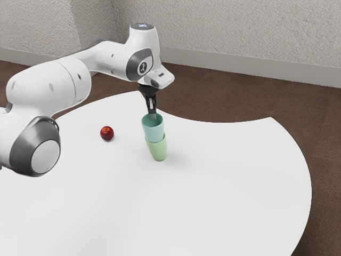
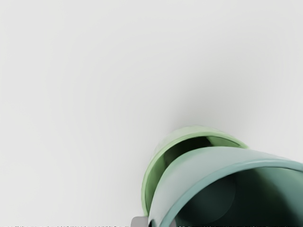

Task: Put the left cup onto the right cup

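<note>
A teal cup [image 1: 153, 129] sits partly inside a light green cup [image 1: 157, 149] that stands upright near the middle of the white table [image 1: 229, 181]. My gripper [image 1: 153, 112] hangs straight down over the stack. Its fingers are close together, pinching the teal cup's far rim. In the wrist view the teal cup [image 2: 213, 177] lies just under my hand, tilted slightly, and the green cup's rim [image 2: 158, 163] rings it from below.
A small red apple [image 1: 107, 133] rests on the table toward the exterior view's left of the cups. The table's curved edge runs behind the cups, with dark brown floor [image 1: 256, 96] beyond it.
</note>
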